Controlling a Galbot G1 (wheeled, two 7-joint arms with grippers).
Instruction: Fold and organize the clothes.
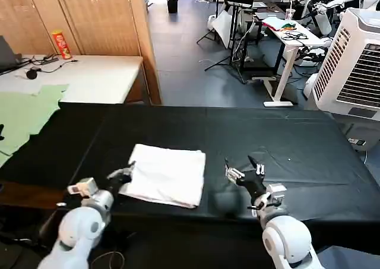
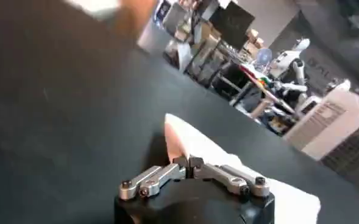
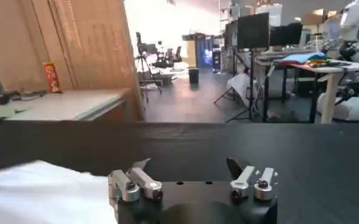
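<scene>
At the bottom of the head view we see both arms. The left gripper (image 1: 126,174) sits low and left of centre, its fingers closed together at the left edge of the white T-shirt (image 1: 164,174); in the left wrist view the left gripper (image 2: 189,162) has its two fingertips meeting right at the cloth (image 2: 197,145), but we cannot be sure whether any fabric is pinched between them. The right gripper (image 1: 244,169) is low and right of centre, spread wide over bare tabletop, near the shirt's right edge but apart from it. The right wrist view shows the same right gripper (image 3: 188,167) with its fingers far apart and nothing between them, and the shirt (image 3: 45,195) in the lower left of that frame.

The T-shirt lies folded into a neat rectangle, plain white side up, in the lower centre of the head view on the black table (image 1: 267,132).

Farther back, at the left edge, a pale green cloth (image 1: 27,111) lies over the table's far left corner. Behind it, upper left, a white desk (image 1: 95,79) carries a red can (image 1: 61,44) and some cables. At the right edge stands a white air cooler (image 1: 353,67), and at the top right is a white workbench (image 1: 291,34).
</scene>
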